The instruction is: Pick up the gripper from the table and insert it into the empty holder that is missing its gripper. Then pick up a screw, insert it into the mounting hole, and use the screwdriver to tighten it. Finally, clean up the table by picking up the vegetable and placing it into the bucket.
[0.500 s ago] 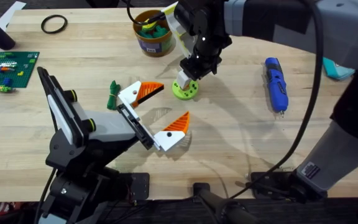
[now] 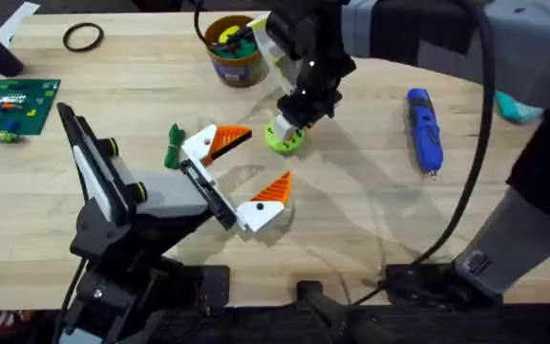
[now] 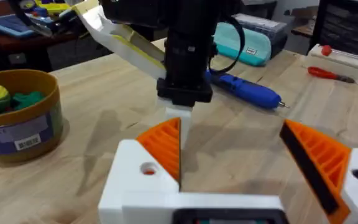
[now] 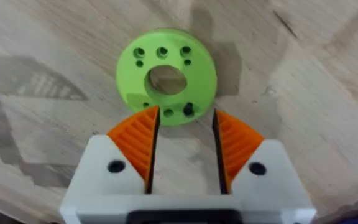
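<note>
— How is your right claw (image 4: 185, 146)?
— Parted a little and empty. Its orange ribbed pads (image 4: 138, 140) are at the rim of the lime green round plastic disc with holes (image 4: 166, 56). A small dark screw (image 4: 188, 109) sits in a hole just ahead of the tips.
— Farther out?
— The blue pen-shaped electric screwdriver (image 2: 424, 129) lies well off to one side and the brown yellow-rimmed tub (image 2: 234, 50) is beyond. The dark green leafy toy piece (image 2: 172, 145) lies beside my left claw (image 2: 248, 167), which is spread wide and empty.
— Changed?
— Hardly. The right claw hangs over the disc as before.

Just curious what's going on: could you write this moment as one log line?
right gripper: open, over lime green disc | left gripper: open | screwdriver: on table | vegetable: not in bucket
</note>
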Tool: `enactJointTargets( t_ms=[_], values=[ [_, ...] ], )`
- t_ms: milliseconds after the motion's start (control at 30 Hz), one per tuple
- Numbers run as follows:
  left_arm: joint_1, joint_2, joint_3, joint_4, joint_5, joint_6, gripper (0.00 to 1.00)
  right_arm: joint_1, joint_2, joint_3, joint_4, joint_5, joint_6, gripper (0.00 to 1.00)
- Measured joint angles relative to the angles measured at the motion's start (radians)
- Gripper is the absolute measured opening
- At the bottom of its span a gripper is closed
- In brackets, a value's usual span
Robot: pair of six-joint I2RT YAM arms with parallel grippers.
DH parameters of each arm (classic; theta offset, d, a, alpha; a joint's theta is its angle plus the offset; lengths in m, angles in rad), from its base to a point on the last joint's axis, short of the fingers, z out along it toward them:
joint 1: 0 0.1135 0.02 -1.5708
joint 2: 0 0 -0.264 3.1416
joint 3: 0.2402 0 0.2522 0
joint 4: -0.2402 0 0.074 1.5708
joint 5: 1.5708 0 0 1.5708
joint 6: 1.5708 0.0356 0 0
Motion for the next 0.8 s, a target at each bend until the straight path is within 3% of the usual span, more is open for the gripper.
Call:
enactJointTargets(
  t_ms=[800],
  values=[
    [0.0, 0.0, 0.0, 0.0, 0.0, 0.0, 0.984, 0.011, 0.033, 0.0, 0.009, 0.007, -0.003, 0.513]
  ],
)
